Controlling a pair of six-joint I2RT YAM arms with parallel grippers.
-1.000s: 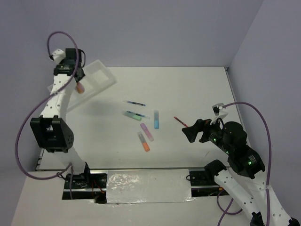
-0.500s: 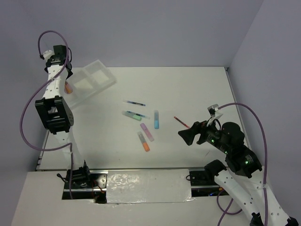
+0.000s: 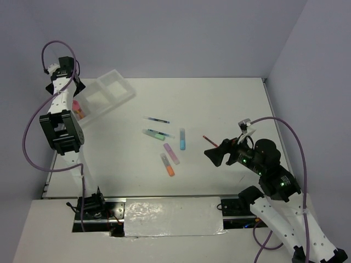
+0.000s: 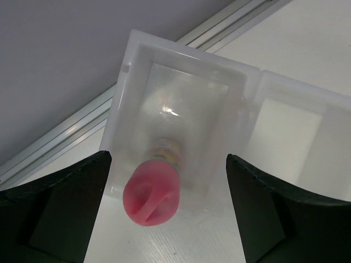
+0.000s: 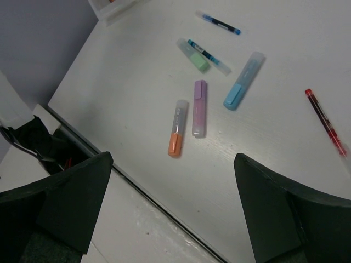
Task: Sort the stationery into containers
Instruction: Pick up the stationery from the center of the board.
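Stubby pink cylinder rests in the end compartment of the tray, directly under the left gripper, its pink end turned up toward the jaws. Those jaws stand wide apart and hold nothing, so this piece looks delivered. The left arm does best to rise straight up, so that neither jaw catches the tray wall and shifts it.

The right gripper hangs above the worktop, jaws spread and bare, and the next pick seems to be its job. The orange marker lies well ahead of the jaws, with the lilac marker just beside it. Farther ahead are the blue marker, the green-capped marker and, farthest, the thin dark-blue pen. The thin red pen lies out past the right-hand jaw, well apart from the rest.

Whichever piece it takes, the wrist should turn until the jaws straddle the body crosswise. They should come down near the middle so it does not swing, and close only when the tips are almost on the worktop. The orange and lilac pair leave little room for a jaw between them, so the isolated red pen looks the cleaner grab
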